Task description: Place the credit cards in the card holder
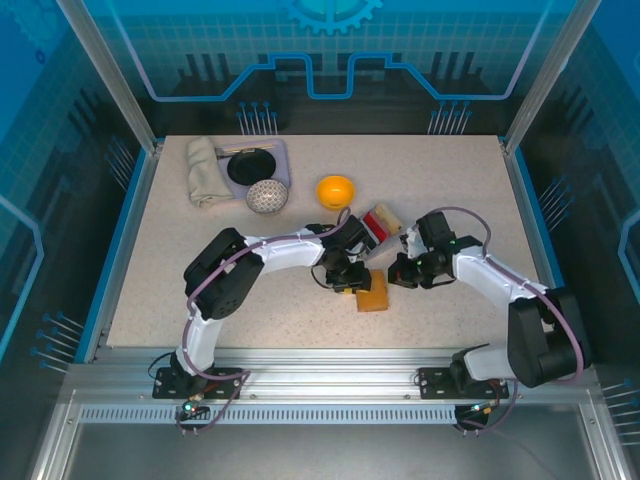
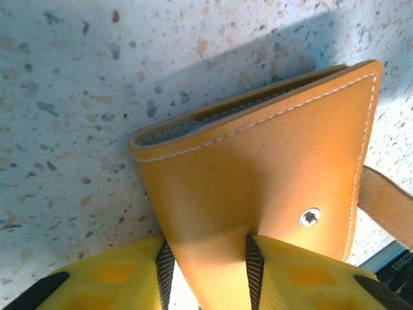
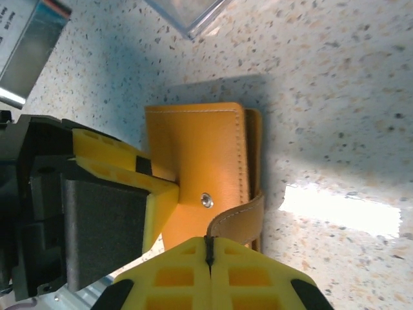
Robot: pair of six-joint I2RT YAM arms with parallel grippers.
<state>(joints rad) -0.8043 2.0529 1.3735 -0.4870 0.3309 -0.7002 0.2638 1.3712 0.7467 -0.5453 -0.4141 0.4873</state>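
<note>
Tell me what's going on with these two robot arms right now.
Both arms are working on the tan-orange leather bifold wallet in the middle of the speckled table. The left gripper holds the folded wallet between its fingers. The right gripper is shut on the wallet's snap strap, apparently to pull it open. A clear plastic box with red and tan things in it stands on the table just beyond the wallet, not picked up.

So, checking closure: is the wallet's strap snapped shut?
No, the card holder's strap is off its stud, pinched by the right end effector.
</note>
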